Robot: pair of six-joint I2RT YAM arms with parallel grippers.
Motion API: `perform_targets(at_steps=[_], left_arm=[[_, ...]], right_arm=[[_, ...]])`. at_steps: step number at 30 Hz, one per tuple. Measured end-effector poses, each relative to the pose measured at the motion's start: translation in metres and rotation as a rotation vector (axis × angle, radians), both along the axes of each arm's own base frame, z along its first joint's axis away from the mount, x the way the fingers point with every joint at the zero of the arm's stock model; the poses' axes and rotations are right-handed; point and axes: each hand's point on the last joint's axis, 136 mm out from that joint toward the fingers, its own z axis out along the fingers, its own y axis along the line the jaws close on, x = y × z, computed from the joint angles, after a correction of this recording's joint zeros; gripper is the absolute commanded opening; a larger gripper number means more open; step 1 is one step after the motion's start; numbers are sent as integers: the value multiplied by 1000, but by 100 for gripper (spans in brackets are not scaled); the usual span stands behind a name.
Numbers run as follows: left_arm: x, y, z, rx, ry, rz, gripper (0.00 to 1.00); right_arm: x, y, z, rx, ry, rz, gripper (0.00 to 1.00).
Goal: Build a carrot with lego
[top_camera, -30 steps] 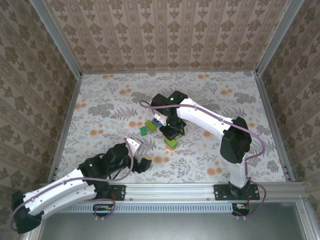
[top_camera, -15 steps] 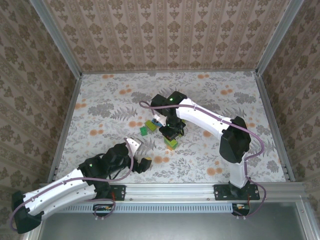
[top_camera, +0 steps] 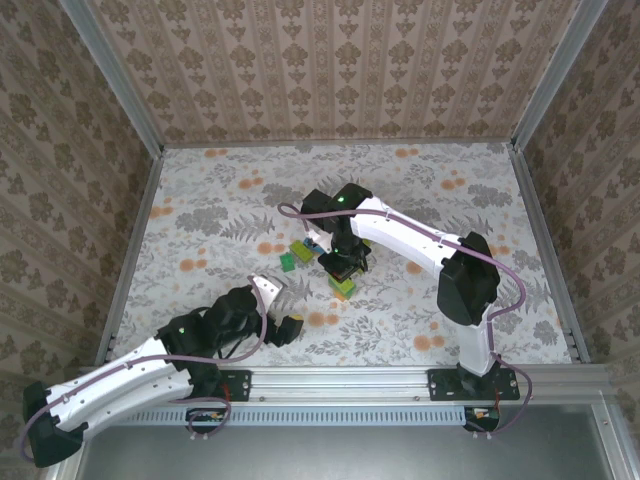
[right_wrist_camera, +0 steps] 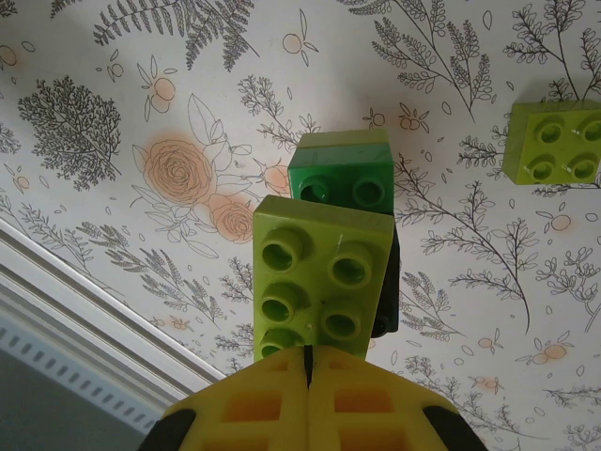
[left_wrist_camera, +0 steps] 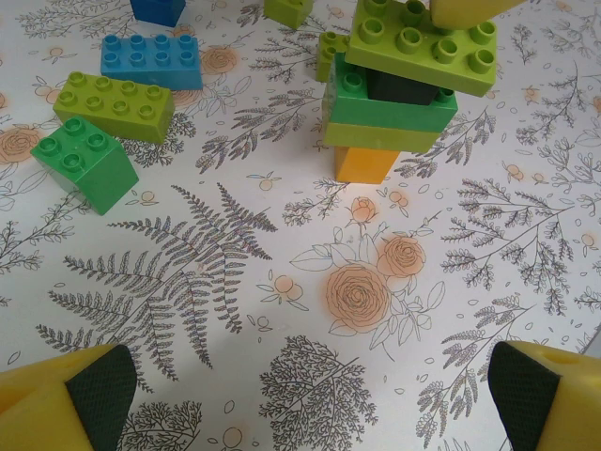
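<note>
Under the pressed-together right claw (right_wrist_camera: 308, 362), a lime studded plastic brick (right_wrist_camera: 324, 282) caps the green-and-orange brick carrot (left_wrist_camera: 390, 122); likely pressing it home, next lifting straight off.

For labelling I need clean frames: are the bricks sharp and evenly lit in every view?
Left wrist: carrot sharp, light soft, shadows faint. Right wrist: its lime top brick sharp, right gripper softer at the edge. Top external: even light, bricks tiny.
</note>
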Motion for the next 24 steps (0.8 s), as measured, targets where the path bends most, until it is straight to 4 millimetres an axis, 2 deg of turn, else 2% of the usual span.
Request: perform_targets(at_steps=[24], left_arm=[[0,0,0,0,0,0,100]], right_arm=[[7,-11,-4,-73,-32,9,0]])
